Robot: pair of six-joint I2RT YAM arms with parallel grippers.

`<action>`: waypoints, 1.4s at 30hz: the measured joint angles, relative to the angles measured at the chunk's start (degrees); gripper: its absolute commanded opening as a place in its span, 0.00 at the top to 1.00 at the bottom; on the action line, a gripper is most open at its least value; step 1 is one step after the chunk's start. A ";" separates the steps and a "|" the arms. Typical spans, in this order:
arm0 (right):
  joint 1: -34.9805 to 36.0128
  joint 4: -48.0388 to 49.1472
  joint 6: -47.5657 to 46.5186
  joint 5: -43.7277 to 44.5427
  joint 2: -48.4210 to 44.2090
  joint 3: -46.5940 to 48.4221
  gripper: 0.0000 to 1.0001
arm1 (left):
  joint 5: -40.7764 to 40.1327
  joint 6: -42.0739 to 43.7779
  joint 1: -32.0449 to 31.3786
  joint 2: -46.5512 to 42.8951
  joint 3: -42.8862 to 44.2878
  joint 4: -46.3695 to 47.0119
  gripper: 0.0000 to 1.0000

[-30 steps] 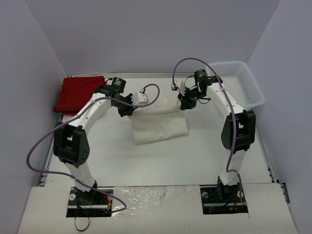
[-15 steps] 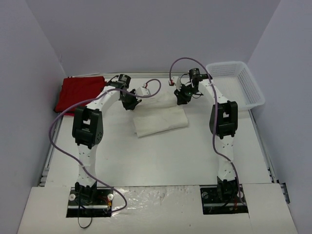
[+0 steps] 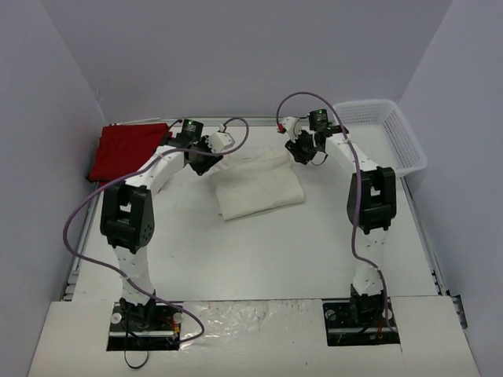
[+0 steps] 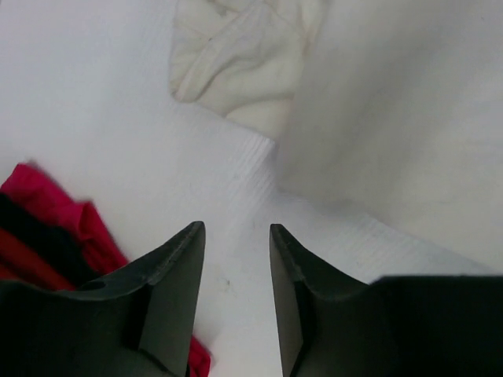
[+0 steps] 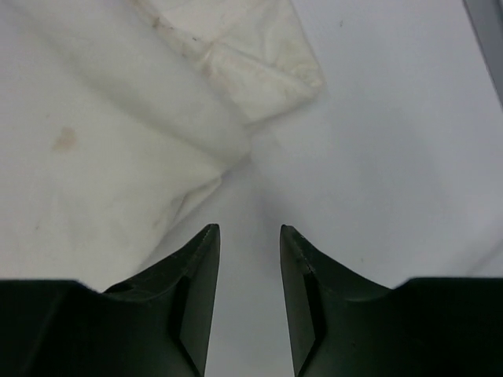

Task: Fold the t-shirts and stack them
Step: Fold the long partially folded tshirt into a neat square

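The cream-white t-shirt (image 3: 259, 187) lies folded into a rough rectangle at the middle of the table. The red t-shirts (image 3: 127, 151) lie in a flat bundle at the far left. My left gripper (image 3: 202, 163) stands open at the white shirt's far left corner, with only bare table between its fingers (image 4: 185, 259). In the left wrist view the cream shirt (image 4: 244, 63) lies ahead and red cloth (image 4: 55, 228) shows at lower left. My right gripper (image 3: 299, 152) stands open at the far right corner. The shirt's edge (image 5: 118, 149) lies to the left of its empty fingers (image 5: 302, 267).
A white plastic mesh basket (image 3: 412, 149) stands at the far right corner of the table. Purple cables loop over both arms. Walls close in the table at the back and on both sides.
Both grippers were shut on the white shirt's far edge and have opened and let it go. The cloth now lies flat, reaching further back.
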 measured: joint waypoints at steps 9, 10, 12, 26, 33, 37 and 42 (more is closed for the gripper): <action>14.88 9.44 2.34 16.15 -30.75 -25.16 0.59 | -5.64 -12.07 0.37 -24.55 -19.85 9.86 0.57; 17.22 9.40 2.73 16.24 -33.31 -26.80 0.58 | -5.57 -13.42 0.63 -24.92 -20.70 9.92 0.57; 20.28 9.14 3.65 16.15 -37.07 -29.29 0.57 | -4.85 -15.89 1.73 -24.87 -22.47 9.79 0.57; 29.66 6.58 8.74 18.14 -29.07 -28.63 0.55 | 9.64 -28.89 18.12 -24.41 -27.21 8.17 0.50; 38.47 6.29 9.01 19.41 -18.71 -26.36 0.56 | 13.79 -29.77 19.37 -23.45 -27.74 8.13 0.50; 39.52 5.75 8.98 20.13 -15.04 -24.79 0.56 | 14.97 -29.83 19.43 -21.86 -27.76 8.17 0.50; 39.80 5.53 8.94 21.14 -11.21 -21.99 0.57 | 15.45 -29.83 19.43 -20.55 -27.85 8.28 0.50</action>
